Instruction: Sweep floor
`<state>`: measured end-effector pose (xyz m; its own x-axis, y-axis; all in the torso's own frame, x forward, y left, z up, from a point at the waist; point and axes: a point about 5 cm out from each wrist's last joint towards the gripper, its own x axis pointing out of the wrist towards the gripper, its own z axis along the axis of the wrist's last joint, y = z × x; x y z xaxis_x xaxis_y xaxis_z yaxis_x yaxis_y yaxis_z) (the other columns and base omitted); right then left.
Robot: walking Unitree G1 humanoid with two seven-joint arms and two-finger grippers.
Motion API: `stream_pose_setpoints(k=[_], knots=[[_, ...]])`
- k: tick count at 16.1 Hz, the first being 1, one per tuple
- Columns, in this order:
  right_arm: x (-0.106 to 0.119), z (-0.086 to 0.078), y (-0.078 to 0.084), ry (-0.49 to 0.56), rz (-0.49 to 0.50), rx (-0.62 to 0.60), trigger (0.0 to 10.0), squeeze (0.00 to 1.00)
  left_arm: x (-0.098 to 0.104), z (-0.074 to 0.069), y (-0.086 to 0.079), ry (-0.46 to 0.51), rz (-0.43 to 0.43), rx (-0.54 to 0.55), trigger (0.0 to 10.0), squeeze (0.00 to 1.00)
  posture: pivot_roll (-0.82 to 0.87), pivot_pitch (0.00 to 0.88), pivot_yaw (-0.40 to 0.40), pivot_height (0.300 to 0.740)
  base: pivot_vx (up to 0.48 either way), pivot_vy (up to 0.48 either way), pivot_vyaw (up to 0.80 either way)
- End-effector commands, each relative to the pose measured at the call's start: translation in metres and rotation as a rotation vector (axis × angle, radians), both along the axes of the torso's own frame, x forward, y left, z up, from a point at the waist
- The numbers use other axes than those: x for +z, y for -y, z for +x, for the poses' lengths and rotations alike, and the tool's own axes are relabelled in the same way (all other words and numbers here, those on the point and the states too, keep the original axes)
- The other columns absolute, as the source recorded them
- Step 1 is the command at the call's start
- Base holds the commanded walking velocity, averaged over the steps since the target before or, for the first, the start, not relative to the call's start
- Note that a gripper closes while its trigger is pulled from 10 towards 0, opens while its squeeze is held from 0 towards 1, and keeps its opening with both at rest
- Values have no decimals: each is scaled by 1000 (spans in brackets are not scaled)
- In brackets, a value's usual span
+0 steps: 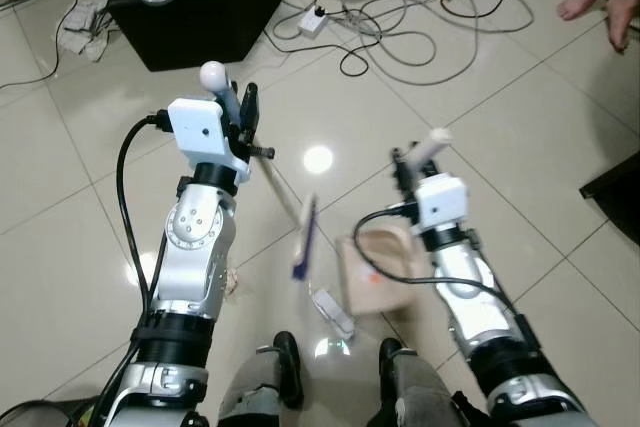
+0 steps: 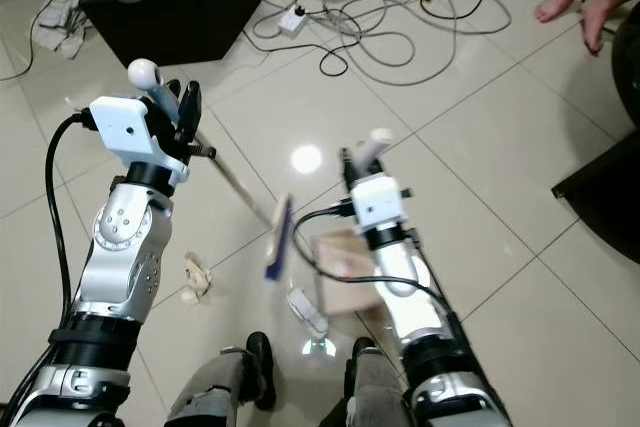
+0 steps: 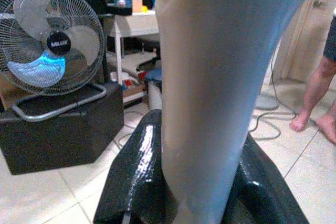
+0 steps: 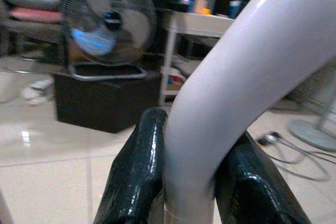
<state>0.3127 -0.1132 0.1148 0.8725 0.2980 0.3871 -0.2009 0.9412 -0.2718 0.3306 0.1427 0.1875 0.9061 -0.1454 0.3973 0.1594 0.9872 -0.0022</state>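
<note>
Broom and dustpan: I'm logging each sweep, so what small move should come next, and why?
Probably a short stroke of the broom, held by the left gripper, toward the dustpan in the right gripper. Crumpled paper lies on the floor by the left arm, outside the pan, so it would need gathering.

Standing on a black box (image 3: 58, 129) ahead of the left hand: a desk fan (image 3: 50, 38), blades still. Trailing across the tiles beyond both hands: tangled cables (image 1: 400, 32) with a white power strip (image 1: 312, 20). Lying left of the box: crumpled paper (image 1: 80, 22). Resting on the tiles far off to the right hand's side: a person's bare feet (image 1: 600, 2). Showing behind the fan: a white surface (image 3: 136, 22) carrying small bottles.
</note>
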Motion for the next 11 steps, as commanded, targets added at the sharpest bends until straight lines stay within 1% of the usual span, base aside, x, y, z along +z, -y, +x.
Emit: stream_pose_setpoints(k=[1, 2, 4, 5, 6, 8, 9, 10, 11], knots=[[1, -4, 0, 23, -1, 21, 10000, 0, -11, -5, -3, -39, 22, -6, 10000, 0, 37, 323, 73, 740, 0, 0, 0], [-2, -6, 1, 12, -7, 22, 10000, 0, -21, -9, -3, -73, 51, -19, 10000, 0, 38, 322, 74, 740, 0, 0, 0], [-6, -7, 2, -3, -16, 18, 10000, 0, -30, -15, -1, -91, 93, -31, 10000, 0, 39, 324, 72, 740, 0, 0, 0], [-7, -8, 3, -7, -18, 16, 10000, 0, -33, -16, 0, -93, 109, -28, 10000, 0, 37, 322, 73, 740, 0, 0, 0], [-9, -8, 4, -12, -25, 13, 10000, 0, -35, -19, -2, -85, 157, -2, 10000, 0, 36, 320, 74, 740, 0, 0, 0], [-10, -9, 5, -18, -31, 15, 10000, 0, -41, -23, -2, -102, 178, 5, 10000, 0, 38, 321, 73, 740, 0, 0, 0], [-11, -9, 5, -23, -35, 19, 10000, 0, -46, -26, 1, -129, 184, -10, 10000, 0, 38, 321, 73, 740, 0, 0, 0], [-14, -11, 3, -29, -45, 27, 10000, 0, -60, -31, 7, -192, 196, -31, 10000, 0, 35, 319, 74, 740, 0, 0, 0], [-15, -11, 2, -33, -47, 29, 10000, 0, -67, -34, 9, -222, 207, -35, 10000, 0, 31, 320, 74, 740, 0, 0, 0]])
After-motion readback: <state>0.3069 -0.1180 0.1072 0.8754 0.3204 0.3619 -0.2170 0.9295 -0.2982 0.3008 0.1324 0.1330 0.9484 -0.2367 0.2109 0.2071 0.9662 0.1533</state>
